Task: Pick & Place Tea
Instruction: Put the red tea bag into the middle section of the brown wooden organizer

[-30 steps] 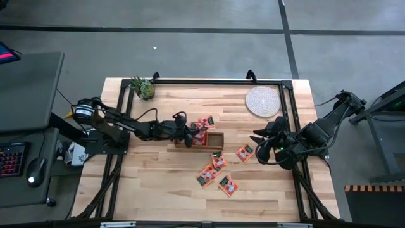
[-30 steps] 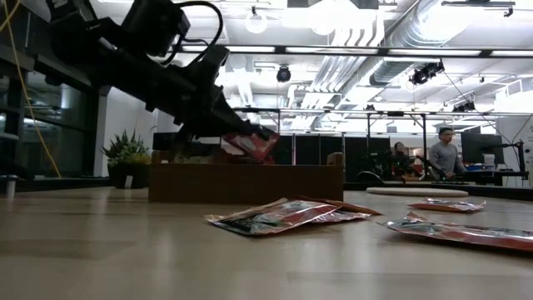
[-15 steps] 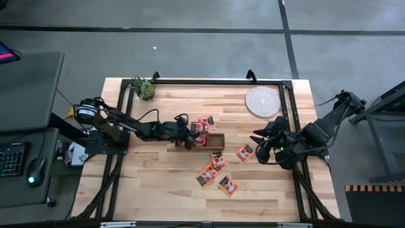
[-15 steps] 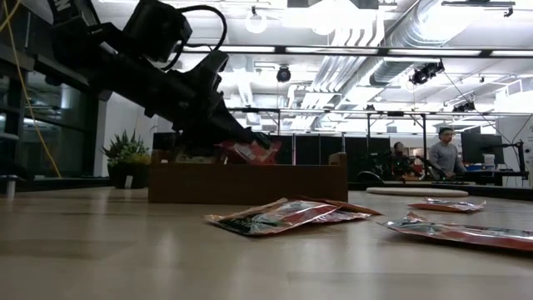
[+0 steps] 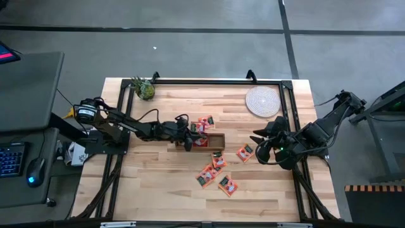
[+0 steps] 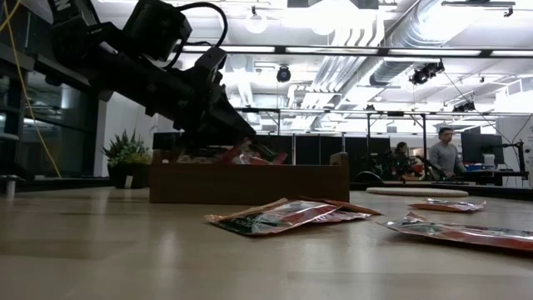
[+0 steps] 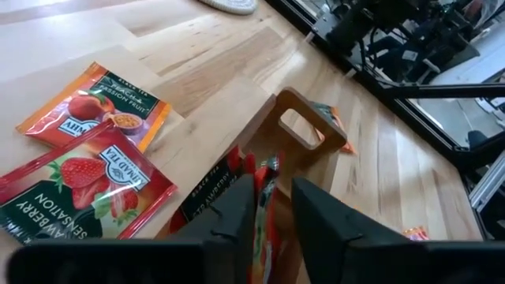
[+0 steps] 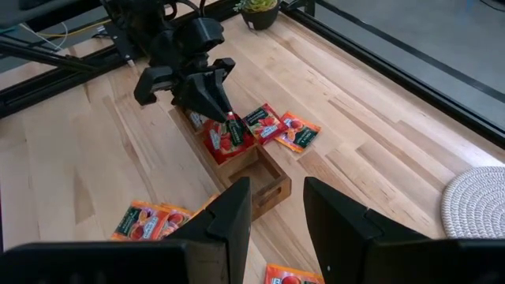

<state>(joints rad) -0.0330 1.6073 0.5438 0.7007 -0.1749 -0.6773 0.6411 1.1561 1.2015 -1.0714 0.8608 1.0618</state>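
My left gripper (image 5: pixel 190 140) reaches from the table's left into the left end of the long wooden box (image 5: pixel 214 141) and is opening around one orange-red tea sachet (image 7: pixel 265 193). More sachets stand in that compartment (image 8: pixel 223 140). Two sachets lie flat just beyond the box (image 5: pixel 204 121), several lie nearer on the table (image 5: pixel 215 172), and one lies toward the right (image 5: pixel 245 152). My right gripper (image 5: pixel 258 145) waits open at the table's right side, off the sachets. My left gripper has the tea sachet edge-on between its two fingers (image 7: pixel 241 209), slanting down from the table's left. The sachet's upper edge (image 7: pixel 268 162) sticks out past the fingertips. Its lower part sits down inside the box compartment among other sachets, hidden by the box wall (image 6: pixel 250 183).
A round pale woven mat (image 5: pixel 262 101) lies at the far right and a small potted plant (image 5: pixel 144 88) at the far left corner. A black frame (image 5: pixel 209 81) runs round the table. People stand in the room behind (image 6: pixel 441 150). Bare wood lies near left.
My left gripper has moved down and slightly toward the table's left, into the box. The sachet it carried, held above the box rim a second ago, now sits low in the left compartment with only its top showing over the wall.
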